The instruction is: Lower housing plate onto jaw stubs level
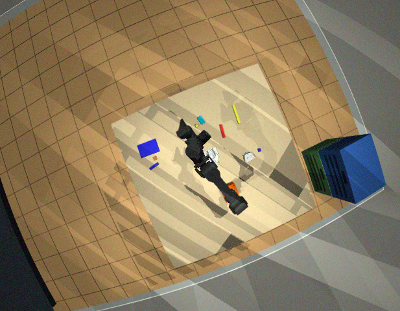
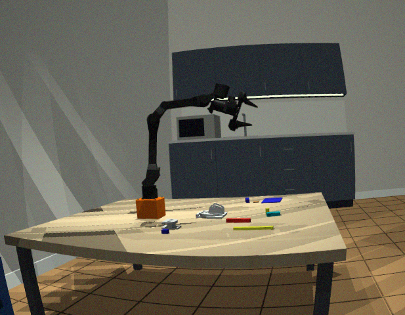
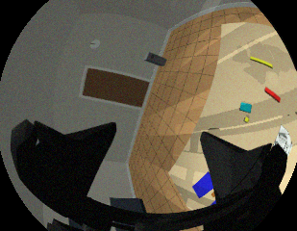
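Observation:
A white-grey piece with a broad base and an upright rounded part (image 1: pixel 212 155) (image 2: pixel 216 209) (image 3: pixel 283 139) stands on the table; it looks like the chuck with its jaws. The arm partly covers it in the top view. A smaller pale grey piece with small round marks on top (image 1: pixel 248 156) (image 2: pixel 170 222), apparently the housing plate, rests on the table apart from it, on the side of the small blue cube. Pins and stubs are too small to make out. My gripper (image 1: pixel 182 124) (image 2: pixel 254 115) (image 3: pixel 160 133) is wide open and empty, high above the table, fingers pointing outward.
A red bar (image 1: pixel 222 131) (image 2: pixel 238 220), a yellow bar (image 1: pixel 236 114) (image 2: pixel 253 228), a teal block (image 1: pixel 201 119) (image 2: pixel 273 214), a blue flat sheet (image 1: pixel 148 148) (image 2: pixel 272 200) and a small blue cube (image 1: pixel 259 149) (image 2: pixel 165 231) lie about. The arm stands on an orange block (image 2: pixel 149 207).

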Robot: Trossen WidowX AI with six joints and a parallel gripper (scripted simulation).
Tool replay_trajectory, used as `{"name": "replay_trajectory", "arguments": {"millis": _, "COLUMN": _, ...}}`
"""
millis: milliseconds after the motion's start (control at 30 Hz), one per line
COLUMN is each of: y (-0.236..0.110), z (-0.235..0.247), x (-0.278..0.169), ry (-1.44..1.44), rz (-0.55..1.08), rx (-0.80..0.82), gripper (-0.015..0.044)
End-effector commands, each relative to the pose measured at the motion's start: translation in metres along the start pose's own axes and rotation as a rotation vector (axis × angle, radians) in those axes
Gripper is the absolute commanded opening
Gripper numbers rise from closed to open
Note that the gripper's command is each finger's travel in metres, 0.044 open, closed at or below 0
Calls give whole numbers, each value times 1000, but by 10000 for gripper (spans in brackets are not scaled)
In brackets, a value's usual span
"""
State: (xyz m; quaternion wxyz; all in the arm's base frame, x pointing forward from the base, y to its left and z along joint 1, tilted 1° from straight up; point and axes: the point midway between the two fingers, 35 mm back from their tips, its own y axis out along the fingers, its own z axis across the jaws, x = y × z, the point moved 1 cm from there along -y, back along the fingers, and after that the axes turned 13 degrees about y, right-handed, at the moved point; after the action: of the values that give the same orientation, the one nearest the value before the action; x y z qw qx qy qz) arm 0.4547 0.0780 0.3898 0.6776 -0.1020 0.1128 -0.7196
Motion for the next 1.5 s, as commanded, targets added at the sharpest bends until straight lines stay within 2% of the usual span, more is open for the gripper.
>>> {"name": "replay_trajectory", "arguments": {"millis": 0, "y": 10, "z": -15, "x": 20, "ry": -100, "rz": -33, "rx": -54, "gripper": 440}}
{"name": "replay_trajectory", "arguments": {"millis": 700, "y": 33, "z": -82, "x": 117, "ry": -496, "rz": -124, "rx": -317, "gripper": 440}}
{"name": "replay_trajectory", "arguments": {"millis": 1467, "y": 17, "z": -168, "x": 225, "ry": -870, "rz": -44, "rx": -665, "gripper": 440}}
